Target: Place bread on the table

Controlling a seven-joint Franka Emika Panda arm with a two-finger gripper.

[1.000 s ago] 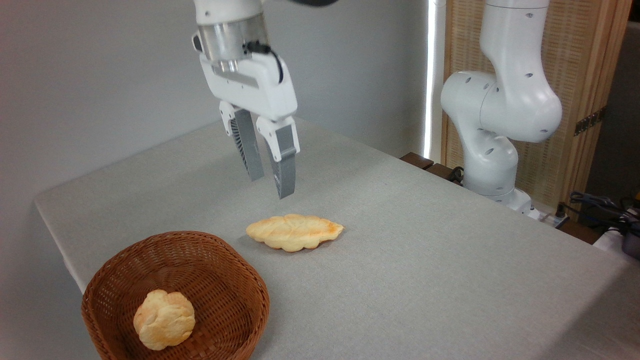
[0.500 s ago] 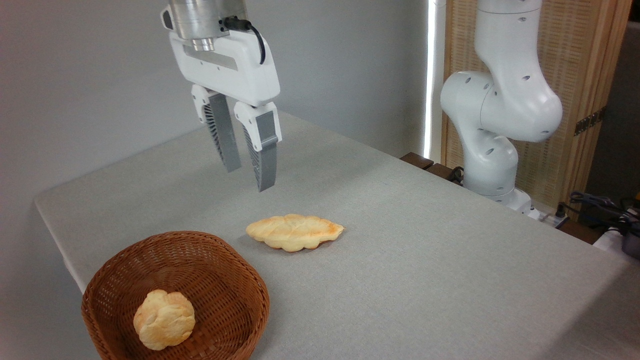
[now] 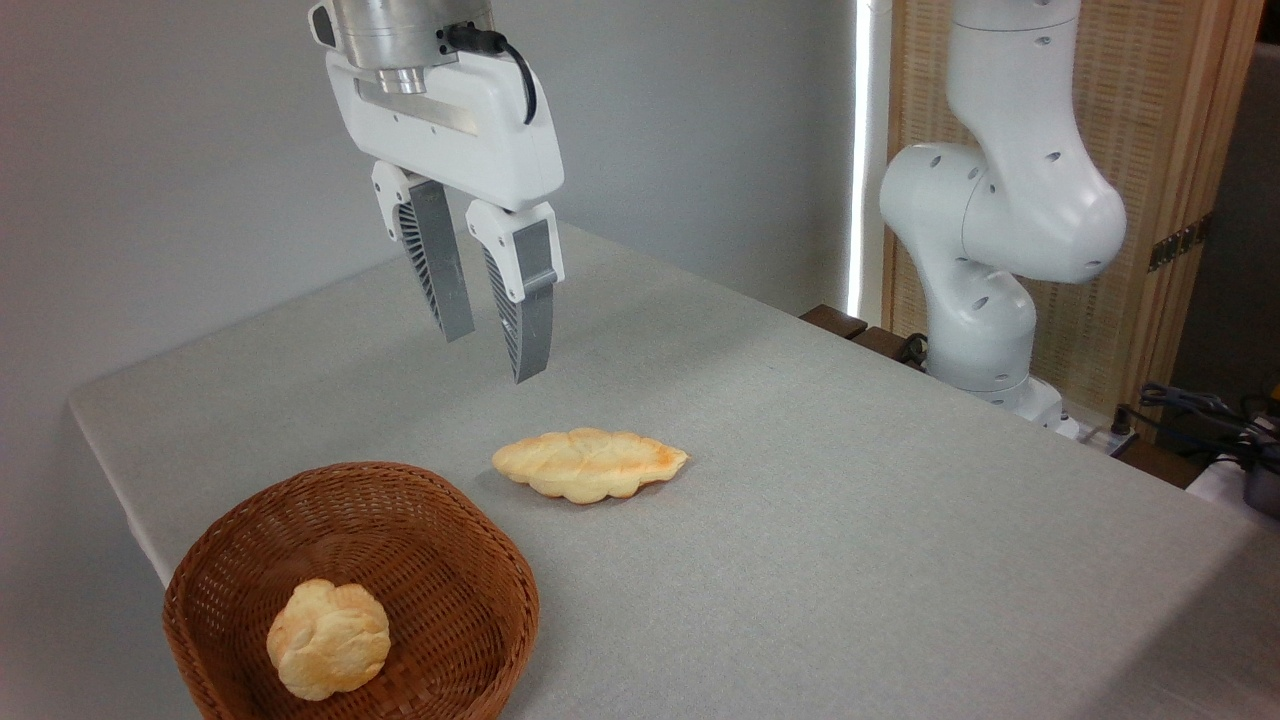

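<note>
Single fixed view. Wide desk under a plain light grey cloth with a fine weave, corner toward the left, grey wall behind. At right, a woven blind in a pale wood frame, a bright vertical strip of light beside it, cables on the far right edge. White glossy arm base bolted at the desk's far right side.

Bread flat on the cloth near the middle: long, leaf-shaped, braided, pale gold with browner tips. Round brown wicker basket at the front left, close beside the bread but apart from it, with a small round golden bun inside.

Pincer up in the air above and left of the bread, white housing, grey ribbed fingers pointing down, spread fully, gripping nothing, touching nothing.
</note>
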